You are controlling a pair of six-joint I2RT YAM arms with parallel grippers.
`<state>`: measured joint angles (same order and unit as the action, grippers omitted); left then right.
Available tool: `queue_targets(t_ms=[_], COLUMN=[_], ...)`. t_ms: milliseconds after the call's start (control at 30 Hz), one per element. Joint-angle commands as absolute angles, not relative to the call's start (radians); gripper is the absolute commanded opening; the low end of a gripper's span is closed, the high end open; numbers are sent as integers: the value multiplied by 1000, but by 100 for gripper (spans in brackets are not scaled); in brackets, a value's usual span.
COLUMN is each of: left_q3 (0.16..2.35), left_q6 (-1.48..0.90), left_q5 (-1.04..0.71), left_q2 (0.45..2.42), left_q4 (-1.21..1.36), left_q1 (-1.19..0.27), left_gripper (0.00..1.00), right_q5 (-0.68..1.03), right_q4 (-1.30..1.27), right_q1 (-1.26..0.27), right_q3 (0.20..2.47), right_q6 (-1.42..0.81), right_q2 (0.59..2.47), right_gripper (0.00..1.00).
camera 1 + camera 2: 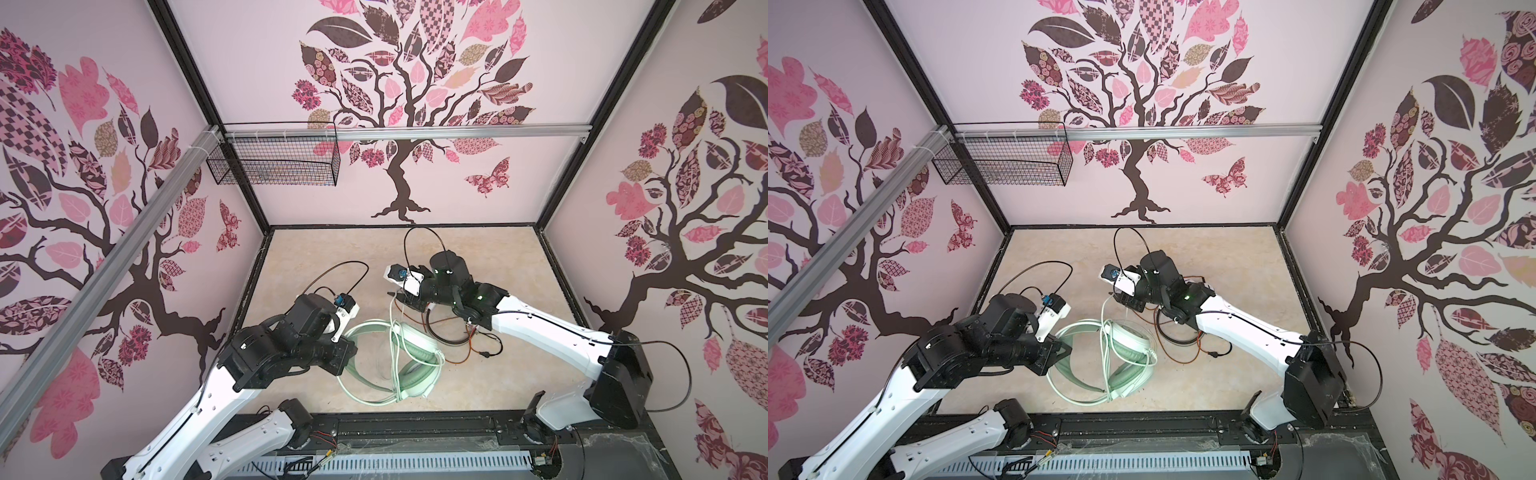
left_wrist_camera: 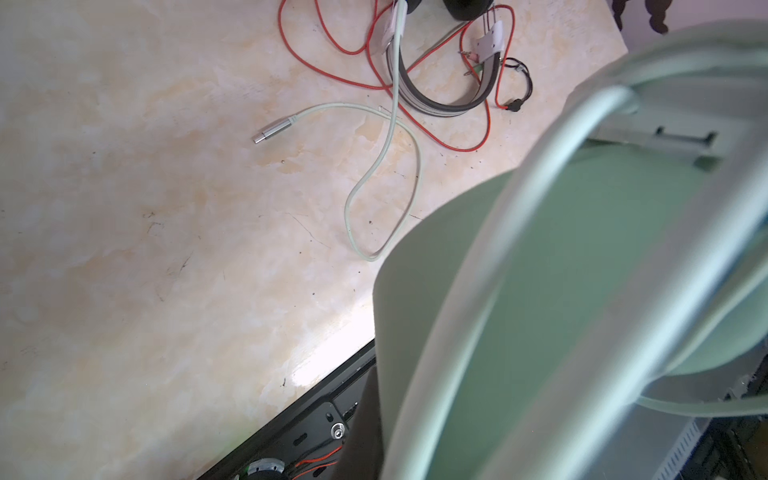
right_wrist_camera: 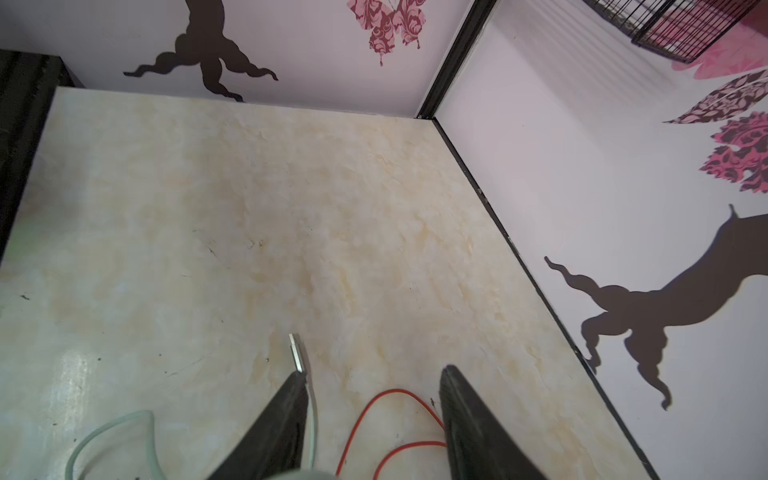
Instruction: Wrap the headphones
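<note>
Over the table [image 1: 316, 257] | left jaws clamped on mint-green headphones [image 1: 415, 337] | right jaws apart, pale cable [image 3: 313, 409] against one

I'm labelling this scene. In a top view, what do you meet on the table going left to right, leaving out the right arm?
the left end effector → mint-green headphones → white-and-black headphones → small black plug

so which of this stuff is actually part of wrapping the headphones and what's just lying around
Part of the job: green headphones, their pale green cable, black-and-white headphones, their red cable.

Just there: wire basket hanging on the back rail.
</note>
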<state>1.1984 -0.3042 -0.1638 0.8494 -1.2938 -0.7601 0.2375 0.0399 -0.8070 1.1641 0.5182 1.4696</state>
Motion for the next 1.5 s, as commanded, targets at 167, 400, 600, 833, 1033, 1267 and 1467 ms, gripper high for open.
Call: queue_targets(t_ms=[167, 400, 600, 833, 1033, 1267, 1467], left_q3=[1304, 1443, 1615, 1775, 1904, 2007, 2044], left_q6=[-348, -382, -395, -399, -387, -367, -354], left_q5=[-274, -264, -149, 46, 125, 251, 325], left_q2=[825, 857, 923, 991, 1058, 1091, 1094], left_q4=[-1204, -1195, -1217, -1216, -1221, -1256, -1263], left_q1=[-763, -762, -761, -761, -759, -759, -759], left_gripper=[0, 0, 0, 0, 0, 0, 0], right_q5=[452, 634, 696, 718, 711, 699, 674], right_q4=[-73, -251, -465, -620, -679, -772, -848], right_q1=[-806, -806, -809, -852, -903, -951, -951], right_q3=[1136, 1080, 984, 888, 877, 825, 731], right_q6=[349, 119, -104, -244, -297, -357, -394], right_q2=[1554, 1658, 1715, 1710, 1758, 1793, 1770], right_gripper=[56, 56, 54, 55, 54, 53, 51])
